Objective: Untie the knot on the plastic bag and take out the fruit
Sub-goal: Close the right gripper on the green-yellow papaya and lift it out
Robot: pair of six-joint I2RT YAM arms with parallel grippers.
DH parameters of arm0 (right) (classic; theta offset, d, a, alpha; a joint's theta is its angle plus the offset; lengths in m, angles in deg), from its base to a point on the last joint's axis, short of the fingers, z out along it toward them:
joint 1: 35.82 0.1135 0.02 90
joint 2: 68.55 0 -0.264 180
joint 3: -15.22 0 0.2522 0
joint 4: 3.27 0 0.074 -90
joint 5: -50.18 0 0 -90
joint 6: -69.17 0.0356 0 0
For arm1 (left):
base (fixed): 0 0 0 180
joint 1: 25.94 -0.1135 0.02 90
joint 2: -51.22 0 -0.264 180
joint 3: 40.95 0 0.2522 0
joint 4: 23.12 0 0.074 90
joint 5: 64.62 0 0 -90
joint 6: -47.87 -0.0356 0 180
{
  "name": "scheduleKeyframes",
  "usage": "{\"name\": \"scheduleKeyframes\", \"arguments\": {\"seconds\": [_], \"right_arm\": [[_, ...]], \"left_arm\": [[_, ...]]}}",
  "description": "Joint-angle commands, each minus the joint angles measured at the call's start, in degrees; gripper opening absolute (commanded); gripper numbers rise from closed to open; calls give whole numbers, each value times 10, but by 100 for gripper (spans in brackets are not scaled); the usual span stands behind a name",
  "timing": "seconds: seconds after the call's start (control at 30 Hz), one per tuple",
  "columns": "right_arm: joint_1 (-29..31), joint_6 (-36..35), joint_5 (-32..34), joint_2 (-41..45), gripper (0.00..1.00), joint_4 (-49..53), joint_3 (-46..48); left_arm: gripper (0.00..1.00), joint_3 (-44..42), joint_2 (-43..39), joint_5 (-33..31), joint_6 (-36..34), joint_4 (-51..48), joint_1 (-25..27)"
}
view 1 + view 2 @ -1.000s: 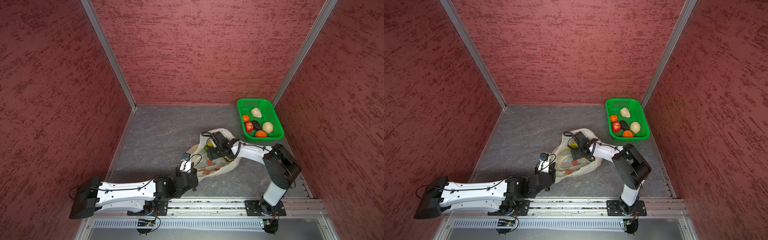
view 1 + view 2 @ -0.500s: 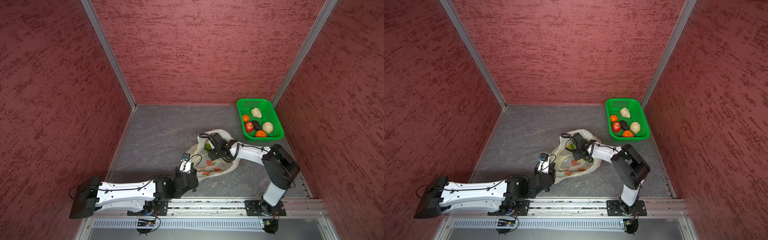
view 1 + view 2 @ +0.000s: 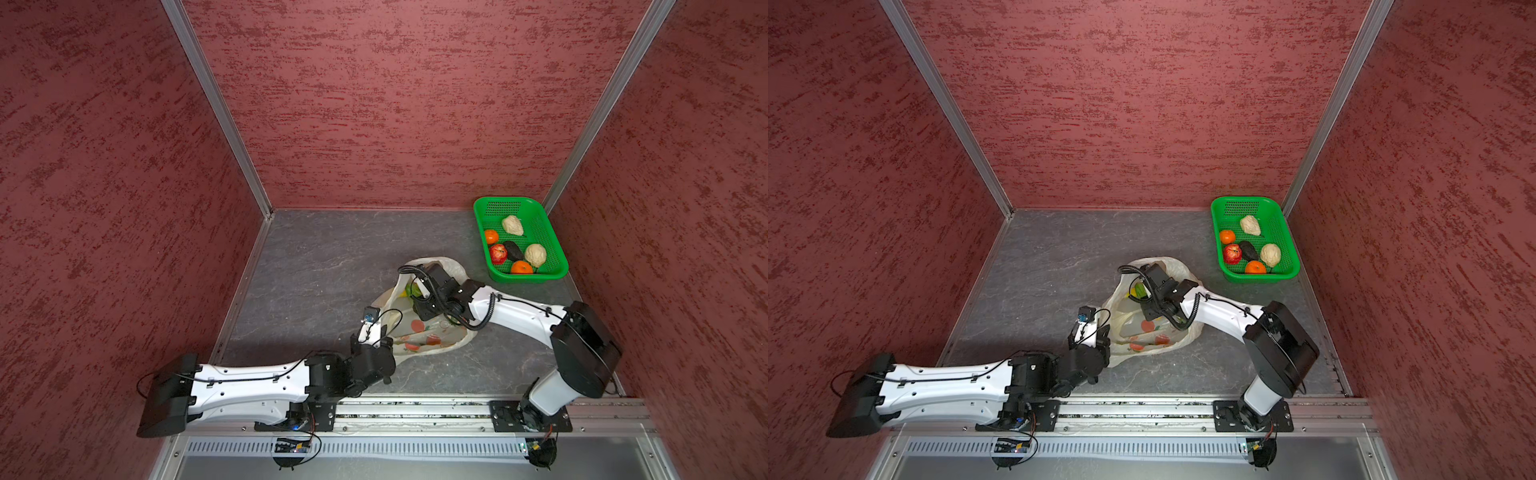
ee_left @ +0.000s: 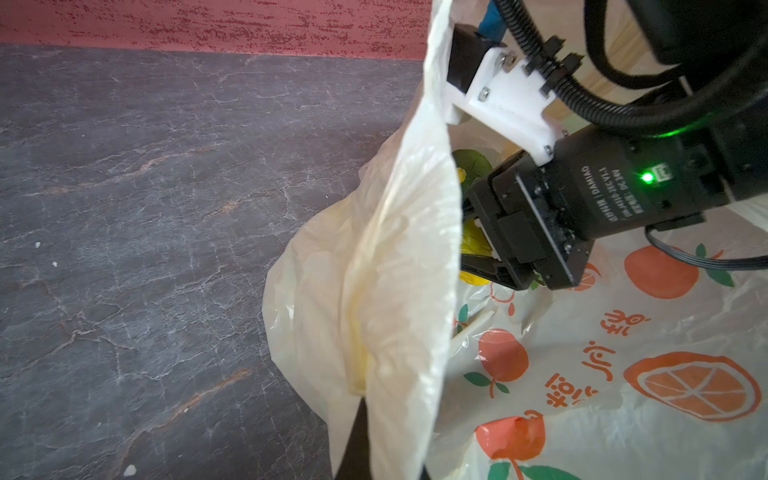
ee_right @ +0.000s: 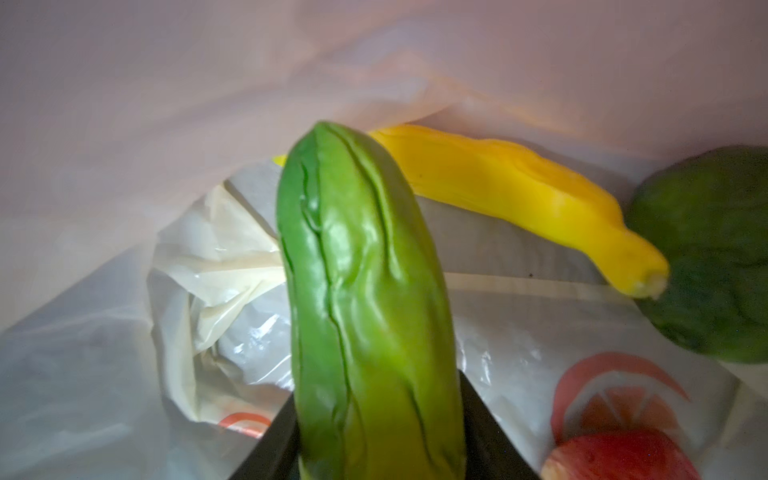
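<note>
Right wrist view, ridged green fruit (image 5: 365, 311) gripped by right fingers (image 5: 486, 432), left fingers (image 4: 357, 444) pinching cream plastic bag (image 4: 399, 270).

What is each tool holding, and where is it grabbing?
The right tool grips the green fruit near one end, inside the bag. The left tool pinches the bag's rim, holding it up.

Green basket (image 3: 542, 237) on grey, perhaps slate, tabletop (image 3: 324, 270)
</note>
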Motion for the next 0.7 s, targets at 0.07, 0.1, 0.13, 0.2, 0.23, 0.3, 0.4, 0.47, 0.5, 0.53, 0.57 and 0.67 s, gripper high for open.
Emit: {"name": "scheduleKeyframes", "arguments": {"seconds": [0.07, 0.1, 0.13, 0.2, 0.23, 0.3, 0.4, 0.47, 0.5, 0.53, 0.57, 0.67], "right_arm": [[20, 28, -16, 43, 36, 33, -25], [23, 31, -16, 48, 36, 38, -26], [27, 34, -17, 53, 36, 44, -29], [32, 40, -18, 64, 36, 52, -31], [35, 43, -18, 71, 36, 58, -31], [40, 51, -20, 80, 36, 67, -31], [48, 64, -23, 117, 36, 82, -30], [51, 72, -25, 136, 36, 93, -32], [52, 74, -26, 142, 36, 100, -33], [53, 77, -27, 149, 35, 107, -37], [54, 80, -28, 155, 36, 114, -39], [56, 85, -34, 172, 36, 138, -51]], "left_arm": [[0, -5, -11, -10, 4, -4, 2], [0, -5, -12, -10, 3, -5, 2], [0, -6, -13, -11, 2, -5, 1], [0, -6, -13, -10, 0, -3, 1], [0, -6, -14, -9, -1, -2, 1], [0, -6, -15, -11, -2, -4, 0], [0, -9, -17, -10, -2, -5, -1], [0, -10, -20, -11, -2, -5, -1], [0, -11, -19, -11, -2, -4, -2], [0, -11, -20, -12, -2, -4, -2], [0, -11, -20, -12, -2, -2, -2], [0, -10, -21, -16, -2, -3, -2]]}}
